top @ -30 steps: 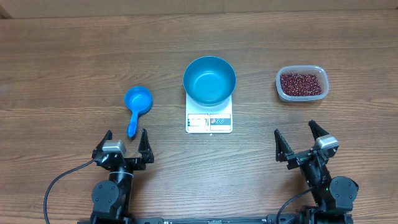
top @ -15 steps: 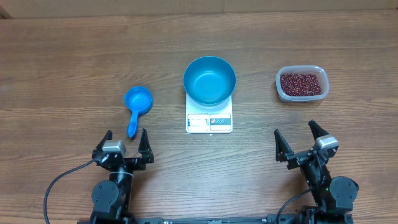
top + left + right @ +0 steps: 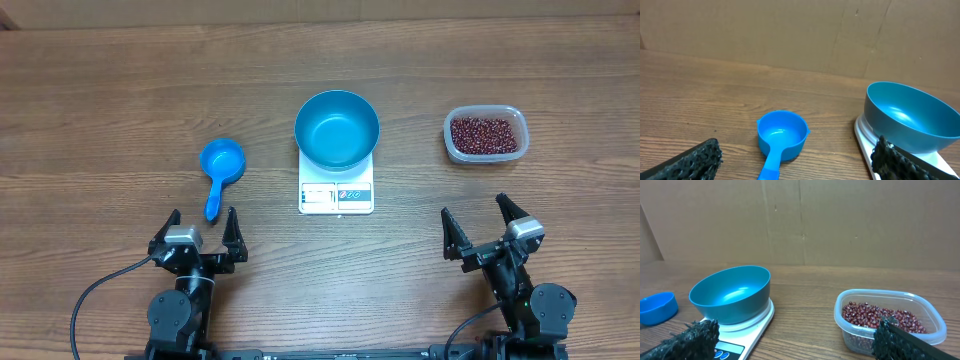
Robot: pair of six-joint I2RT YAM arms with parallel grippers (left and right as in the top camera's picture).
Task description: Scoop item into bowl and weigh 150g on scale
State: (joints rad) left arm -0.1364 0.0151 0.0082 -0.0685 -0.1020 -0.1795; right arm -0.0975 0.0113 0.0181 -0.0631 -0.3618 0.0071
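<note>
Blue and empty, the bowl (image 3: 337,128) sits on the white scale (image 3: 336,196) in the middle of the wooden worktop (image 3: 110,90), its glossy inside bare. The beans (image 3: 485,134) all lie in the clear plastic tub (image 3: 452,150), well off to the right of the scale, with none spilled that I can see. The small blue scoop (image 3: 221,168) lies left of the scale, its handle pointing back toward the left hand (image 3: 201,220). That hand sits near the handle's end with its fingers spread wide, holding nothing. The right hand (image 3: 474,208) is likewise wide open and empty, on the near side of the tub and apart from it. The scale's display is too small to read. By my reckoning nothing of the task is done: the scoop must be picked up, beans carried to the bowl, and the weight brought to target.
</note>
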